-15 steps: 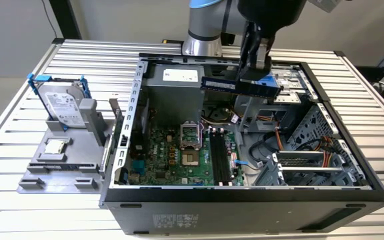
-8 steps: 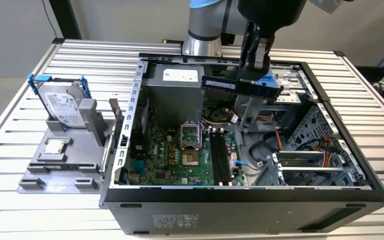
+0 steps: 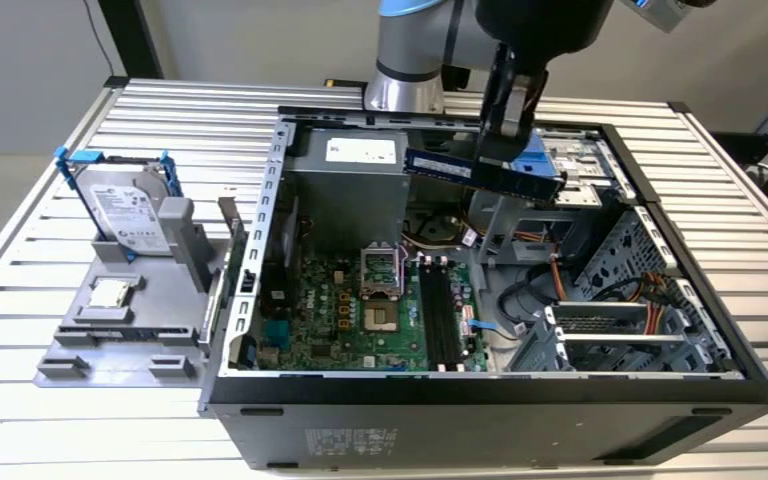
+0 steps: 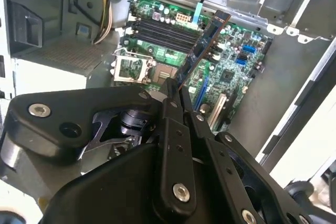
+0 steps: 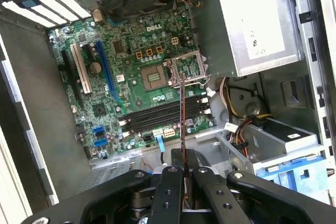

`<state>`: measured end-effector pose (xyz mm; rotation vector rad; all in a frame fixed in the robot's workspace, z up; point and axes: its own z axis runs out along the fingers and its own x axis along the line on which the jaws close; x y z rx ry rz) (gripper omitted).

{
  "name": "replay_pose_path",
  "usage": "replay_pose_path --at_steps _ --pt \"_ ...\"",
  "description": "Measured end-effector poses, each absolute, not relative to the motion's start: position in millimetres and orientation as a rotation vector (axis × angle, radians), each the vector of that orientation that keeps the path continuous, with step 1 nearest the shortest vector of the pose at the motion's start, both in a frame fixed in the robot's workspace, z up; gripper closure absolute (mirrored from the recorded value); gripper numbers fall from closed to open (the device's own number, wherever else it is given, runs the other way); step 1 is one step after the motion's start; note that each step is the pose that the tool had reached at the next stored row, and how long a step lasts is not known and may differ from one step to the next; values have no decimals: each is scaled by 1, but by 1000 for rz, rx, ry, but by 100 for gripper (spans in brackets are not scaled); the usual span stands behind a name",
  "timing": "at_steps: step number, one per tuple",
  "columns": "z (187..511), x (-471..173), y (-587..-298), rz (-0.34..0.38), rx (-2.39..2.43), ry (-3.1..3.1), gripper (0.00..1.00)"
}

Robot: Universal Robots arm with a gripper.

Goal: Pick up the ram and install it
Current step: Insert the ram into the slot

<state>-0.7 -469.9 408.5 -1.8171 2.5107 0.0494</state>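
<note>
In the exterior view the slatted worktop [image 3: 91, 440] carries an open computer case [image 3: 491, 420] lying on its side, with its dark near wall closest and its open face upward. Just inside that wall the green motherboard [image 3: 357, 320] lies flat on the case floor. Its long black slots [image 3: 444, 320] run away from the viewer between the CPU socket [image 3: 381, 270] and a metal drive cage [image 3: 611, 320] on the exterior view's right. The cage and its loose cables crowd that side, while the space straight above the slots is open. Higher and farther back, the tool [image 3: 504, 145] pinches the ram [image 3: 484, 172] between narrow fingers. The stick hangs in the air near the case's far rim, its long edge running across and sloping down toward the exterior view's right, well apart from the slots. In both wrist views the ram [image 4: 207, 43] [image 5: 182, 114] juts out from the fingertips above the board. Behind it stands the grey power supply [image 3: 351, 190]. Off to the exterior view's left, outside the case, a hard drive [image 3: 131, 215] stands upright in a grey holder.
</note>
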Motion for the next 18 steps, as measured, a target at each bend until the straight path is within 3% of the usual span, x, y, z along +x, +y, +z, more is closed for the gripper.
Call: replay_pose_path --at_steps 18 --pt "408 -1 -470 40 -1454 2733 100"
